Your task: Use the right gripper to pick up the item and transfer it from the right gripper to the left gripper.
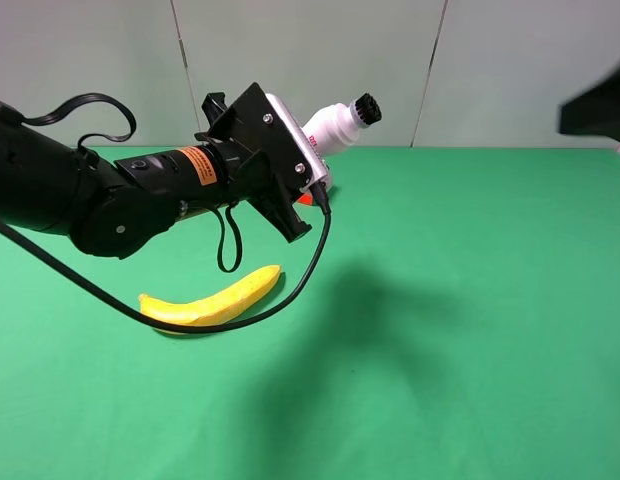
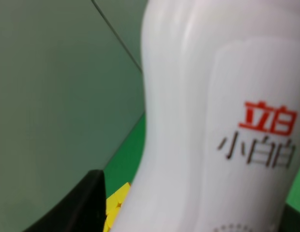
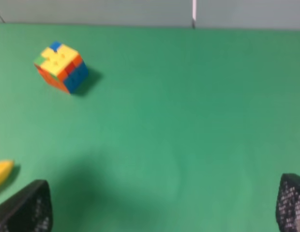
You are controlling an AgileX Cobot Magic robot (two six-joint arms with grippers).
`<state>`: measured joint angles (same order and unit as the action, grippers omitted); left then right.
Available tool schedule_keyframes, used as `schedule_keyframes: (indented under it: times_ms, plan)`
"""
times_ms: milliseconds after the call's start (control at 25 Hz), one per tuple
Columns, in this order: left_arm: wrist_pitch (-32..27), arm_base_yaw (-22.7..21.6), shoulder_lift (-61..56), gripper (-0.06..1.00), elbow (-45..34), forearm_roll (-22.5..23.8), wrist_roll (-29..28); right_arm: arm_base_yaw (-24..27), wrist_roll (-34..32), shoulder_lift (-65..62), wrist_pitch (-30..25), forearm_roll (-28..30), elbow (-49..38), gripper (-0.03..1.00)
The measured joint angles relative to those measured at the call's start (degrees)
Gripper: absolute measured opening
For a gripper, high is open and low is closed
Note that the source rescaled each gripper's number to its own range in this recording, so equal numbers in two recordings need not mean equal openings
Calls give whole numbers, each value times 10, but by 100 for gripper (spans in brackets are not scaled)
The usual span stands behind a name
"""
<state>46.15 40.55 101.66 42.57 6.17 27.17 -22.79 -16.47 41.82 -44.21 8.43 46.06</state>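
The item, a white bottle (image 1: 335, 124) with a black ribbed cap, is held in the air by my left gripper (image 1: 308, 152), cap pointing up and to the right. The left gripper is shut on the bottle's body. In the left wrist view the bottle (image 2: 198, 121) fills most of the frame, with red and dark printed characters on its label, and one black finger (image 2: 77, 208) shows beside it. My right gripper (image 3: 159, 208) is open and empty above the green table. Its two black fingers (image 3: 26, 208) are wide apart. Only a black part of the right arm (image 1: 595, 105) shows at the top right edge.
A yellow banana (image 1: 212, 300) lies on the green table (image 1: 470, 330) below the left arm; its tip shows in the right wrist view (image 3: 2, 171). A multicoloured puzzle cube (image 3: 61, 66) sits on the table, mostly hidden behind the left gripper in the exterior view (image 1: 305, 197).
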Motion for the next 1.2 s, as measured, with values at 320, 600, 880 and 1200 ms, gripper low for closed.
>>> schedule_keyframes:
  times_ms: [320, 600, 880, 1200]
  plan:
    - [0, 0, 0, 2, 0, 0, 0, 0, -6, -174, -118, 9, -19, 100]
    - [0, 0, 0, 2, 0, 0, 0, 0, 3, -278, -169, 17, -45, 100]
    - [0, 0, 0, 2, 0, 0, 0, 0, 21, -350, -180, -8, -123, 100]
    - [0, 0, 0, 2, 0, 0, -1, 0, 37, -363, -155, -43, -176, 100]
